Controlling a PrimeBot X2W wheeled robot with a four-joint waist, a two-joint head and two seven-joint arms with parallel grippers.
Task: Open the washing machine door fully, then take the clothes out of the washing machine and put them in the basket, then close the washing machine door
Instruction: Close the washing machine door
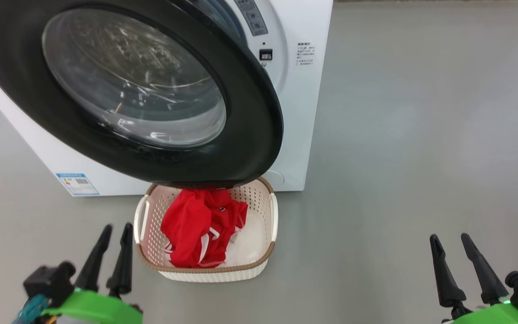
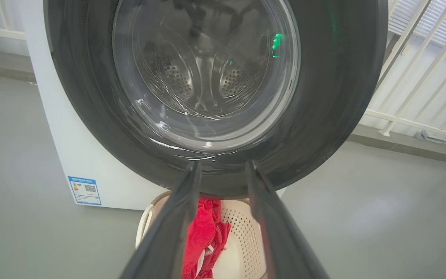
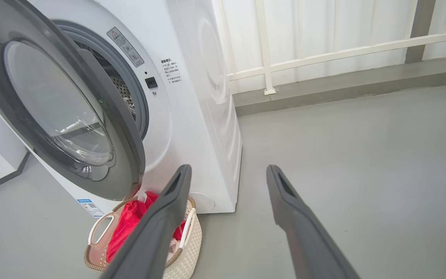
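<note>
Washing machine door [image 1: 255, 130] hangs part-open over the basket [image 1: 214, 269], red garment [image 1: 196, 225] heaped inside. The door looks rigid, its glossy rim probably slick, so push flat on its free right edge rather than pinch. Left gripper [image 1: 116, 229] part-spread, right gripper [image 1: 449, 237] spread wide, both empty; hinge side cut off, drum blurred by glare.

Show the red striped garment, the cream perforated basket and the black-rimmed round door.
Red striped garment [image 1: 191, 225], head view, middle folds.
Cream perforated basket [image 1: 214, 275], head view, front wall.
Black-rimmed round door [image 1: 250, 112], head view, right rim.
</note>
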